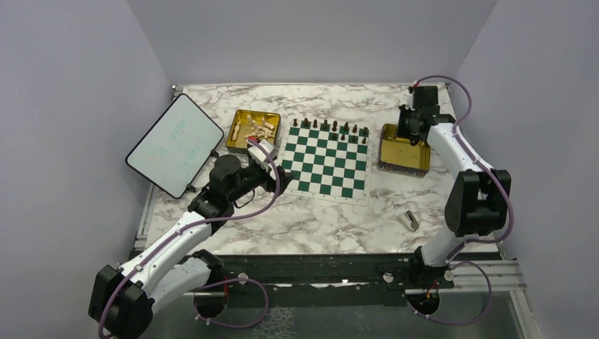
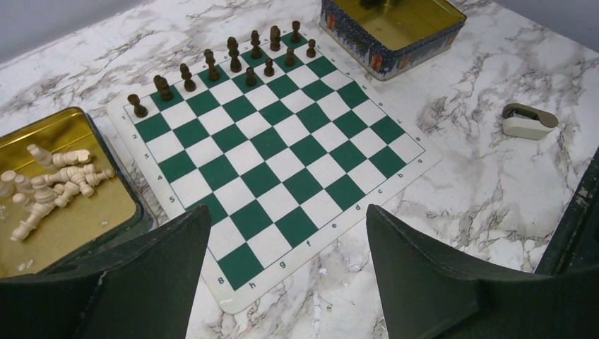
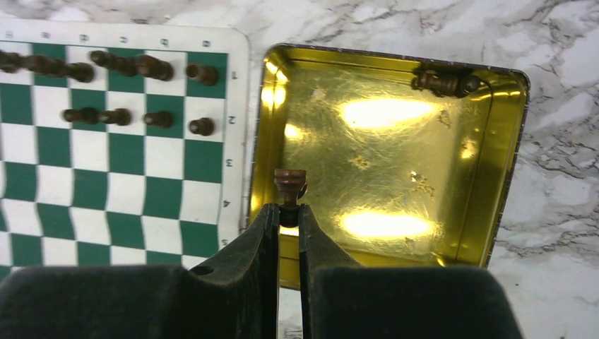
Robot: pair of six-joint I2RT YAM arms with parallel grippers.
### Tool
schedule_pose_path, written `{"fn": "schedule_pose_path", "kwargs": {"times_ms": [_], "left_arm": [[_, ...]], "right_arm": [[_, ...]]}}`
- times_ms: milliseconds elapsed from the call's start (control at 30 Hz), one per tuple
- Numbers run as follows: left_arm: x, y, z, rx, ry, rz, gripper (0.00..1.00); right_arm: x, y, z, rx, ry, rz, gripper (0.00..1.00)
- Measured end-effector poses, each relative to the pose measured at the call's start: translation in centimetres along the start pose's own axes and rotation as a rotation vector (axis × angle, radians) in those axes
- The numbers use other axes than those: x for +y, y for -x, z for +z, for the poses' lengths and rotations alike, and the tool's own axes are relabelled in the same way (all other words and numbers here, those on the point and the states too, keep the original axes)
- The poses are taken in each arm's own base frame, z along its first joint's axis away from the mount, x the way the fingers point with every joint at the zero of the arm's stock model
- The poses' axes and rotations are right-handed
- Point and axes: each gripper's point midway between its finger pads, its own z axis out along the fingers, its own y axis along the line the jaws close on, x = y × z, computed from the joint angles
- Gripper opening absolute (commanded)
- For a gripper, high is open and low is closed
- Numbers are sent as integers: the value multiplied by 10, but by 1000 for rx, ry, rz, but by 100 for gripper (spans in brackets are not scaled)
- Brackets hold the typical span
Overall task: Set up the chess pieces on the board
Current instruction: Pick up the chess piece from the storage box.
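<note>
At the left edge of the bench leaned a white tablet [image 1: 174, 145]. Just right of it, toward the far edge, the left gold tray [image 2: 78, 222] held the cream pieces [image 2: 56, 185] in a jumbled heap, most of them lying on their sides. The left fingers [image 2: 176, 244] hung spread and empty over the board's near-left corner. When they went for a cream piece, one lying at the edge of the heap looked easiest to pinch without dragging its neighbours.

The board [image 2: 282, 162] lay flat in the middle of the bench. The dark pieces on the board [image 2: 233, 55] filled the far rank, and four more stood on the right half of the rank in front. The rest of the squares were bare.

Over the right gold tray [image 3: 395, 169], near the bench's right edge, the right fingers [image 3: 268, 233] were clenched on a dark piece [image 3: 290, 185], gripped by its head end and upright. A few spare dark pieces [image 3: 445, 82] lay in the tray's corner.

The step in hand seemed to be carrying that piece to a free square beside the four. It would be done well by lifting clear of the tray wall and travelling over the bare squares rather than over the standing men. The piece should then come straight down and be released only once its base sat flat.
</note>
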Motion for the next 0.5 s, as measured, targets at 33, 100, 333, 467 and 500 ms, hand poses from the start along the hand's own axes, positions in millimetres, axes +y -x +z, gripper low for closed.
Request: {"fn": "schedule_pose_path", "kwargs": {"times_ms": [33, 100, 333, 467, 500], "left_arm": [[-1, 2, 1, -7, -8, 4, 81], [-4, 5, 3, -22, -24, -5, 81], [-5, 5, 17, -20, -11, -202, 84], [-6, 10, 24, -24, 1, -335, 85], [-6, 11, 26, -27, 1, -357, 85]], "right_arm": [[3, 2, -4, -8, 18, 2, 11], [12, 8, -14, -29, 59, 7, 11], [49, 17, -52, -90, 225, 18, 10], [77, 4, -66, -84, 343, 20, 9], [87, -1, -69, -72, 383, 19, 10]]}}
